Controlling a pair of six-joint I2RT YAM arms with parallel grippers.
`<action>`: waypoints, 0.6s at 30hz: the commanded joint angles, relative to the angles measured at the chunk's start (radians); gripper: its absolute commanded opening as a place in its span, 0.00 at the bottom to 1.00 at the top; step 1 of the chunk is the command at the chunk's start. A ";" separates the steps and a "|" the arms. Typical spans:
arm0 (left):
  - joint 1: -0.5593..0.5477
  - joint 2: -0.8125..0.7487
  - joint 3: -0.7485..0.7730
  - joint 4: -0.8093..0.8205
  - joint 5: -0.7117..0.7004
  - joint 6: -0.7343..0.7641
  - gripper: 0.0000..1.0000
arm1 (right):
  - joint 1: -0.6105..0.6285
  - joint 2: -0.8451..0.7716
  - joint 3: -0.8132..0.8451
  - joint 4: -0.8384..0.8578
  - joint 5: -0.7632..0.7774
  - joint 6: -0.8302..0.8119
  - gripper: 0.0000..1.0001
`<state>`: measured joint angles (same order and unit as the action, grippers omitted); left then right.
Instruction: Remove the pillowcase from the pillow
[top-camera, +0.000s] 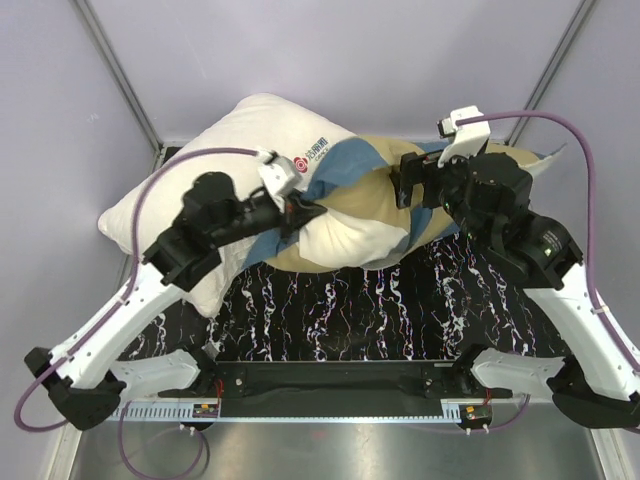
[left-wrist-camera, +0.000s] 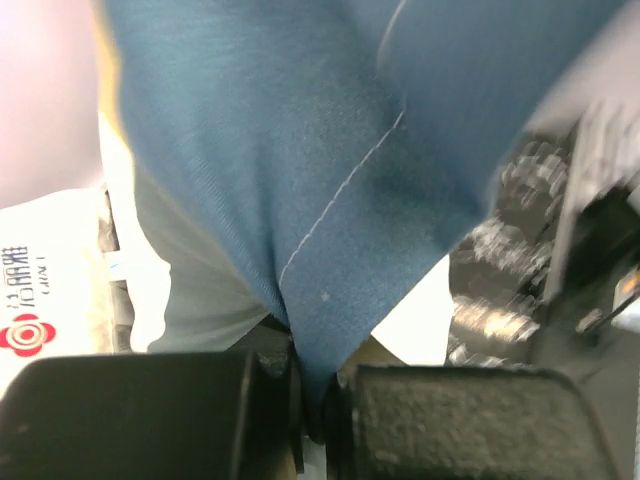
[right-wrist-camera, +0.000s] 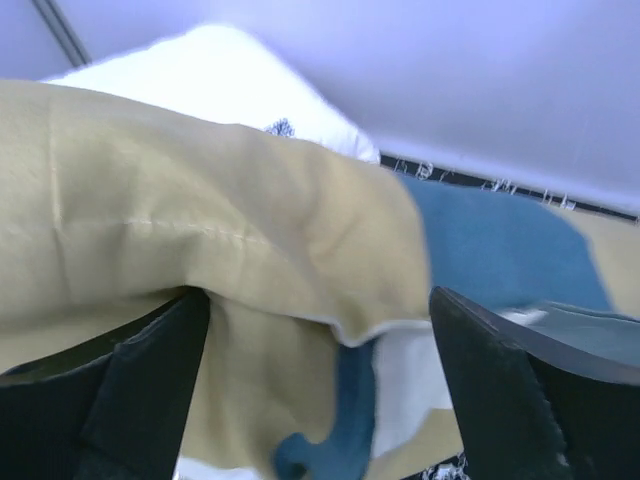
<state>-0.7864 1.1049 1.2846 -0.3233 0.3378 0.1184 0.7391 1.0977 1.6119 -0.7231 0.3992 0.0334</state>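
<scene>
The pillowcase (top-camera: 385, 195), in teal, tan and cream checks, is bunched toward the back of the table, with the pillow outside it. The pillow itself is the white one with the red printed logo. My left gripper (top-camera: 305, 212) is at the case's left end. In the left wrist view it (left-wrist-camera: 318, 400) is shut on a fold of teal pillowcase fabric (left-wrist-camera: 300, 180). My right gripper (top-camera: 408, 182) is at the case's right part. Its black fingers (right-wrist-camera: 150, 390) stand wide apart around a tan hemmed edge (right-wrist-camera: 220, 230), and the gripper (right-wrist-camera: 320, 300) is open.
The white pillow with a red printed logo (top-camera: 235, 135) lies behind and to the left, partly under the left arm. A black marbled mat (top-camera: 340, 300) covers the table in front. Pale walls and grey frame posts (top-camera: 115, 70) close in the back. The right arm (left-wrist-camera: 545, 230) shows in the left wrist view.
</scene>
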 joint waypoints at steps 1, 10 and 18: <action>0.131 -0.118 -0.020 0.292 0.225 -0.290 0.00 | 0.003 0.042 0.075 0.077 0.107 -0.027 0.99; 0.314 -0.122 -0.102 0.444 0.288 -0.522 0.00 | 0.002 -0.113 -0.117 0.109 0.208 0.012 1.00; 0.354 -0.132 -0.062 0.365 0.234 -0.519 0.00 | -0.018 -0.242 -0.342 0.160 0.309 0.066 1.00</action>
<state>-0.4534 1.0042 1.1625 -0.0879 0.5728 -0.3473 0.7403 0.8780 1.3098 -0.5983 0.5858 0.0761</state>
